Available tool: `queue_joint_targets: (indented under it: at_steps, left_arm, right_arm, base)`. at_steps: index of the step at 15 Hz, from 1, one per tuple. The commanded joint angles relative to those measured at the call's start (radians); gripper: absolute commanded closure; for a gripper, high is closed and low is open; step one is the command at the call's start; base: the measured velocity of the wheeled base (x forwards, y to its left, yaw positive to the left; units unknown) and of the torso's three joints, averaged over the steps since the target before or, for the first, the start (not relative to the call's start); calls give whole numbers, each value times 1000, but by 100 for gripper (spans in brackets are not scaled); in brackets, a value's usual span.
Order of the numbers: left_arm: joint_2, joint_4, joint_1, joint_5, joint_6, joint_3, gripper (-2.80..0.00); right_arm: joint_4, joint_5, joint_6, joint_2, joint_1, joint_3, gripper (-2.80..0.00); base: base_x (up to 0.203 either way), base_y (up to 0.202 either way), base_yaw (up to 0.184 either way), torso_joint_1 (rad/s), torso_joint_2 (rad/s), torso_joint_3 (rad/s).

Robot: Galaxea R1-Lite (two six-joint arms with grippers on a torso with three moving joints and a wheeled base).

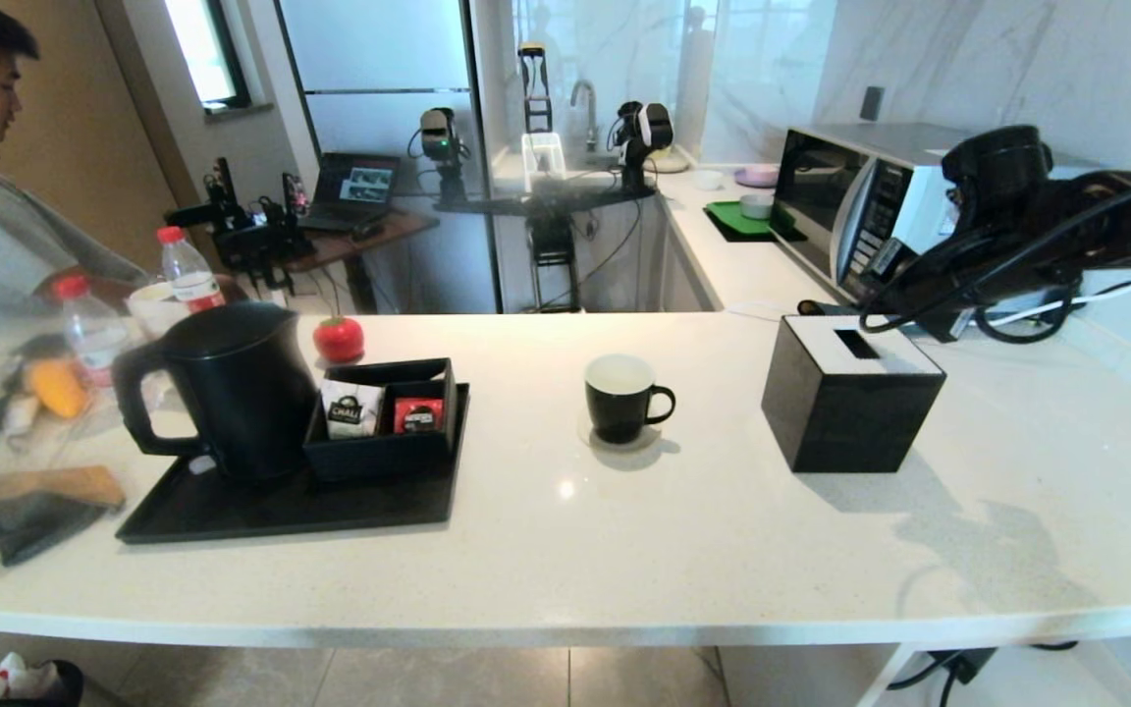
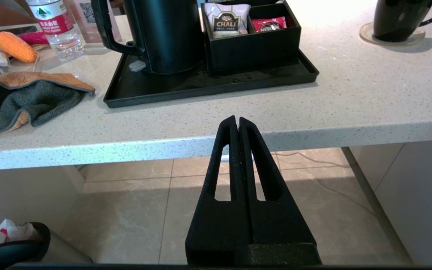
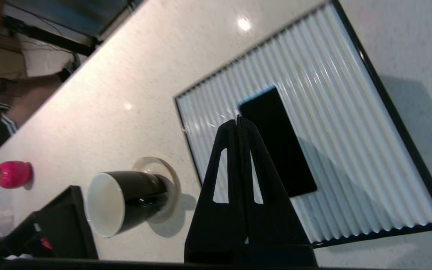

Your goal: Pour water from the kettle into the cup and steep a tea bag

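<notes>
Kettle (image 1: 232,388) on the tray (image 1: 281,511) near the counter's left edge, handle outward; cup (image 1: 621,396) mid-counter. Best approach: level with that handle, grip square. Left gripper (image 2: 237,122) off the front edge, fingers together, empty. Right gripper (image 3: 237,122) pressed together above the tissue box (image 3: 313,131), holding nothing.

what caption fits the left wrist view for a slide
Left gripper fingers shut, off the counter's edge, facing the kettle on its black tray.

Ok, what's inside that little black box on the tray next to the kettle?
The black box holds a white CHALI packet in one compartment and a red packet in the other. The packets' lower parts are hidden by the box's front wall.
</notes>
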Motion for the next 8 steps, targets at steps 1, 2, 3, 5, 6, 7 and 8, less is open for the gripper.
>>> queue_joint_targets:
  at_steps: [1,2,3,5,6,7,8]
  left_arm:
    - [0,0,0,0,0,0,0]
    - [0,0,0,0,0,0,0]
    - [0,0,0,0,1,0,0]
    - [0,0,0,0,1,0,0]
    - [0,0,0,0,1,0,0]
    - [0,0,0,0,1,0,0]
    - [0,0,0,0,1,0,0]
  right_arm:
    - [3,-1,-16,-55,2,-23,0]
    - [6,0,-48,-90,3,-12,0]
    - [6,0,-94,-136,7,15,0]
    - [4,0,-197,-258,10,86,0]
    - [-2,0,-243,-331,10,126,0]
    - [-25,-1,-275,-407,11,169,0]
    - [-75,-1,-295,-483,11,227,0]
  base:
    - [0,0,0,0,0,0]
    - [0,0,0,0,0,0]
    - [0,0,0,0,0,0]
    - [0,0,0,0,0,0]
    - [0,0,0,0,0,0]
    - [0,0,0,0,0,0]
    - [0,0,0,0,0,0]
